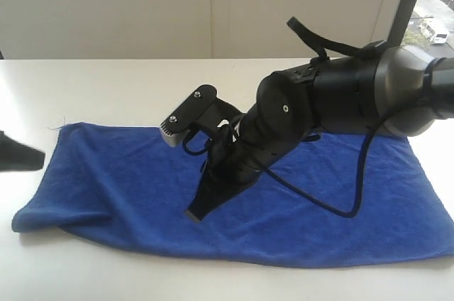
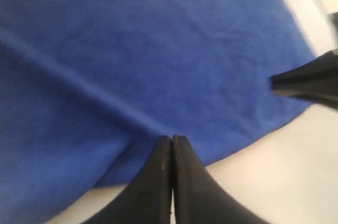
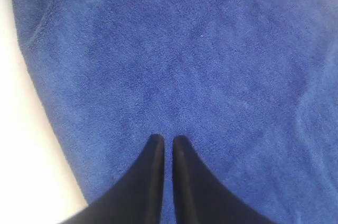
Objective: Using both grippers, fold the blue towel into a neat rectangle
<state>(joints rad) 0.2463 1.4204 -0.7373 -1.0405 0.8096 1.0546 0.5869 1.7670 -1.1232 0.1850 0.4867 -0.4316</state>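
Exterior view, right arm pose: my right arm [image 1: 340,95] reaches in from the right and lies low across the blue towel [image 1: 106,173], with the wrist tipped down and a black cable [image 1: 333,198] looping under it.
Right tool: my right tool [image 3: 168,140] points down at the cloth near the middle. The fingers are almost together, with only a thin slit between them, and I see no cloth in the slit.
Left tool: my left tool [image 2: 172,140] hangs near the towel's left end with its fingers pressed together. Their tips are in the air, clear of the cloth, and no cloth is nipped.
Towel edges: the towel lies spread lengthwise. Its front left corner is rolled into a soft fold, and the far left corner is flat with a loose thread.
Open room: the surface [image 1: 106,88] is bare behind the towel, with a narrower bare strip in front.
Surface and room: the top is white and smooth. A pale wall [image 1: 142,3] stands behind it and a window [image 1: 436,3] is at the upper right.
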